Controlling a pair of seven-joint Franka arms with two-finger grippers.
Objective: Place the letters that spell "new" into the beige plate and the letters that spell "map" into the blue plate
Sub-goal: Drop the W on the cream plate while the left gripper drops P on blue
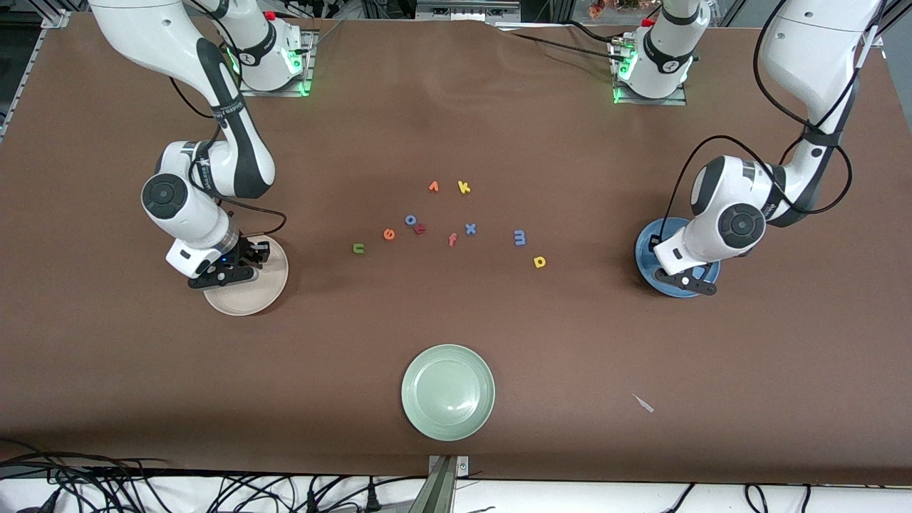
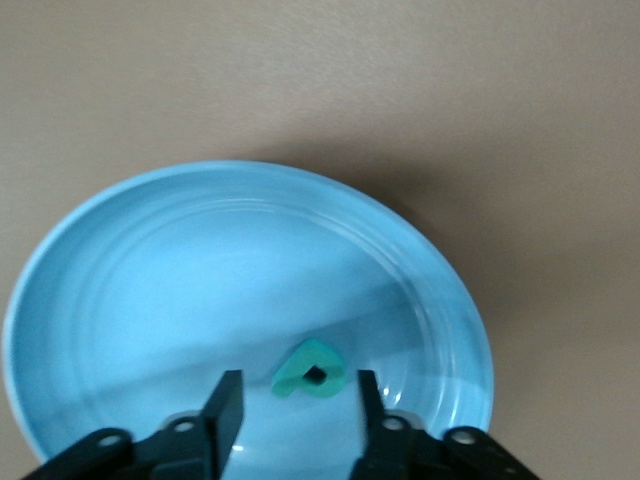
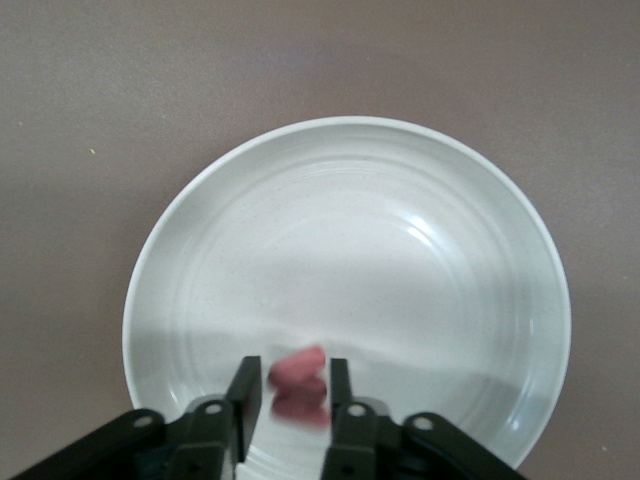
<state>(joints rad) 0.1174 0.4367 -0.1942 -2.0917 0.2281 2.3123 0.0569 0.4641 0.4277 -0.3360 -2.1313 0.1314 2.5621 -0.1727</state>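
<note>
Front view hides both plates' contents; left gripper [image 2: 298,400] gapes over teal "a" [image 2: 312,371], right gripper [image 3: 289,395] (blurred) perhaps pinching pinkish-red "w" [image 3: 298,380].

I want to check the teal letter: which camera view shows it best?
The left wrist view: the teal "a" lies in the blue plate between the left gripper's open fingers. In the front view the arm hides it; the right wrist view misses it.

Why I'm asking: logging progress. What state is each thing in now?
left gripper: open, over the blue plate
teal "a": loose between its fingers
right gripper: open, over the beige plate
pinkish-red "w": loose between its fingers
green "n", orange "e", blue "m", yellow "p": on table
</note>
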